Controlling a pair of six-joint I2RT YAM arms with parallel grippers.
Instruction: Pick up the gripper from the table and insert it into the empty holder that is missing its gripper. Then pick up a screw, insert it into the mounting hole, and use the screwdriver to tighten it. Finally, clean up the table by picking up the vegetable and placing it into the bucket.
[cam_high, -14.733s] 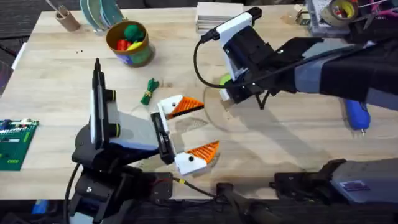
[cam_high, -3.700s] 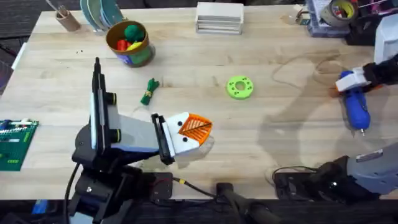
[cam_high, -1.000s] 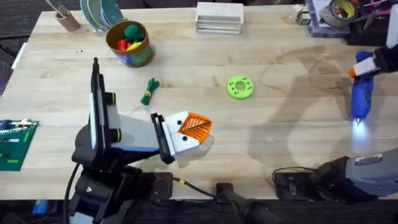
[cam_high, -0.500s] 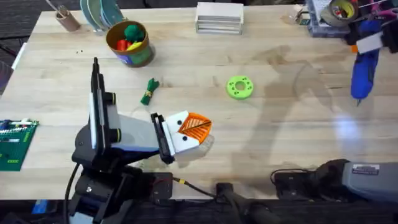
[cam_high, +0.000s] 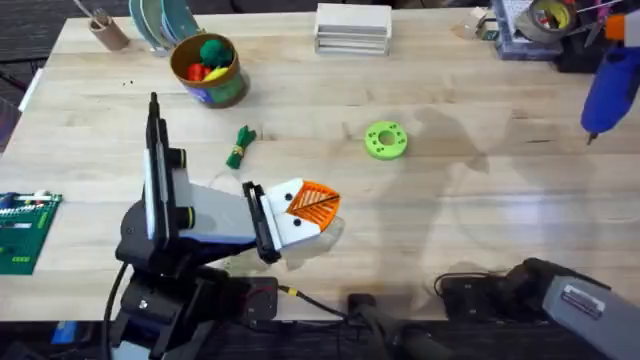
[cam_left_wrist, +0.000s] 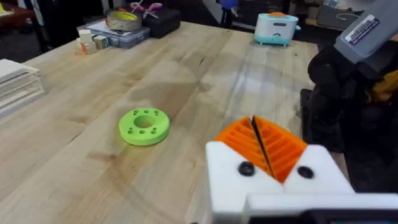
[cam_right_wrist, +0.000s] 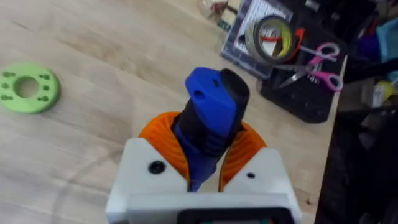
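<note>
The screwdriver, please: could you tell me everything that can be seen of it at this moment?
The screwdriver is a chunky blue tool of plastic look with a black band near its blunt end. The right end effector is shut on its body, orange pads on either side. In the overhead view it hangs above the table's far right edge, roughly upright, narrow tip pointing down, touching nothing else.

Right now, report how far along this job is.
Done so far, it seems: the left end effector is shut, with both orange pads seated in their white holders. In hand: the right end effector holds the screwdriver lifted off the table. Left: whether a screw is in I can't tell; tightening remains, and the vegetable lies outside the bucket.
</note>
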